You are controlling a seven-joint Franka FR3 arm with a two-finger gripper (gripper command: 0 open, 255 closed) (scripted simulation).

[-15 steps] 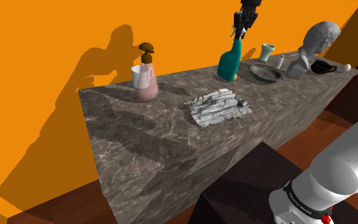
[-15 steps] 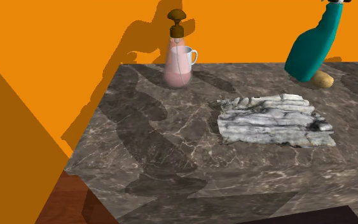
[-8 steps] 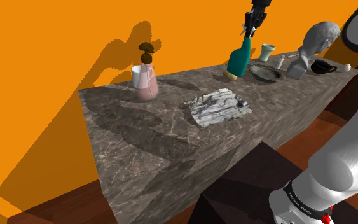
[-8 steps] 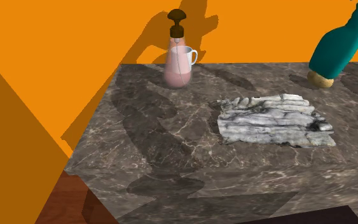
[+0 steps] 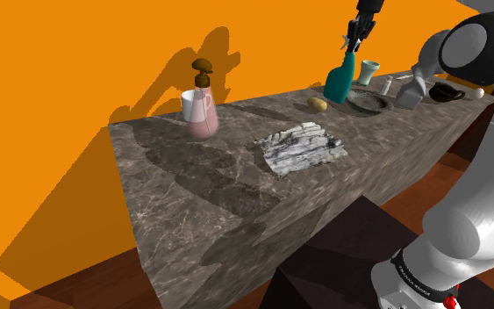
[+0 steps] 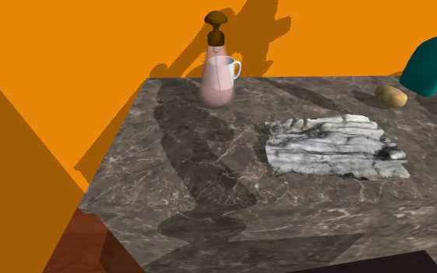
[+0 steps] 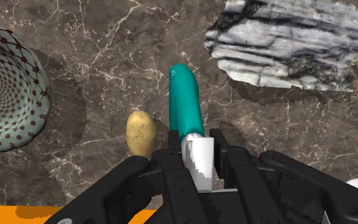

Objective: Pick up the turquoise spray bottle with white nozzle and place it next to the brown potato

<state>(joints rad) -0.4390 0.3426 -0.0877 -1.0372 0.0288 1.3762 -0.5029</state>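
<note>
I am gripping the turquoise spray bottle point(image 7: 185, 102) by its white nozzle in the tool point(image 7: 196, 145); long axis tilting, base pointing down, just beside the potato point(image 7: 141, 133).

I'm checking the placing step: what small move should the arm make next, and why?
Probably lower it straight down onto the counter. The fingers clasp the spray bottle by its white nozzle, and its teal body seems to hang beside the potato, short of the patterned plate.
</note>
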